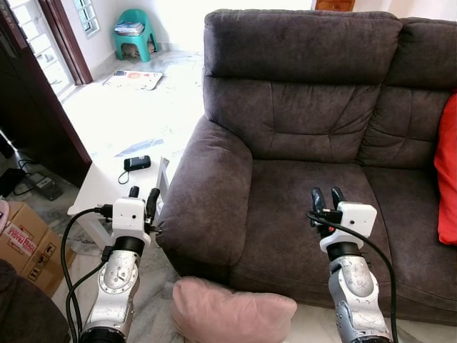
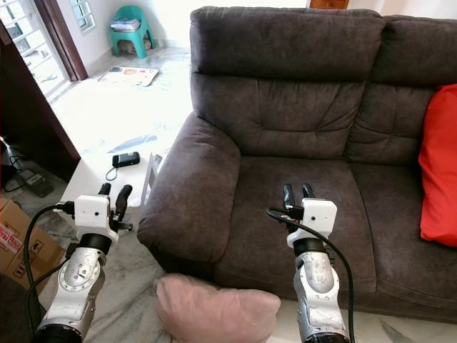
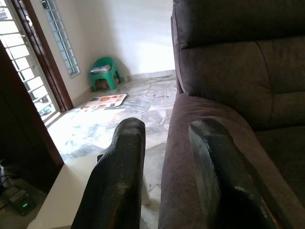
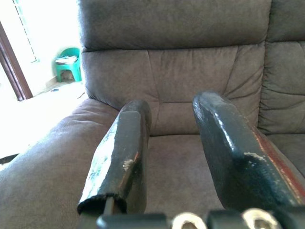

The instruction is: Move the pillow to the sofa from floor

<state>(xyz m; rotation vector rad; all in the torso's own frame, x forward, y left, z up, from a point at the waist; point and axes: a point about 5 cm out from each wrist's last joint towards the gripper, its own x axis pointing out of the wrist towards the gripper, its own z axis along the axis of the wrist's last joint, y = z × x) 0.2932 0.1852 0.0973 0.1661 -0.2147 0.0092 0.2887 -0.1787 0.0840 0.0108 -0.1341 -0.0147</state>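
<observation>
Robot stands facing the sofa [image 1: 307,179], both arms raised forward. Pillow [image 1: 232,312] not yet picked up: it lies on the floor [image 1: 143,114] against the sofa's front, below the left seat, between the two arms and lower than both.

Left pincer [image 1: 143,199] hangs beside the sofa's armrest, above the white bench [image 1: 107,182]; its fingers [image 3: 116,176] stand apart with a clear gap, nothing between them. Right pincer [image 1: 326,196] hangs over the seat cushion, fingers [image 4: 121,152] likewise apart and empty.

Step in hand, as I read it: the approach, before any reach. Both pincers sit high and past the pillow, so the next move calls for lowering and drawing the arms back, probably with a bend, to bring a pincer down onto the pillow's upper edge or to take it from both sides.

Pillow: pale pink, plump, soft-looking, rounded corners, slightly slumped; its lower part runs out of the head views. Likely light and squashy, so a pinch on a corner should hold, though it may sag.

Seat above it is bare, a ready landing place. A red cushion [image 1: 448,171] leans at the sofa's right end. A small dark device [image 1: 137,163] with a cord lies on the bench. Green stool [image 1: 136,32] far off by the wall.
</observation>
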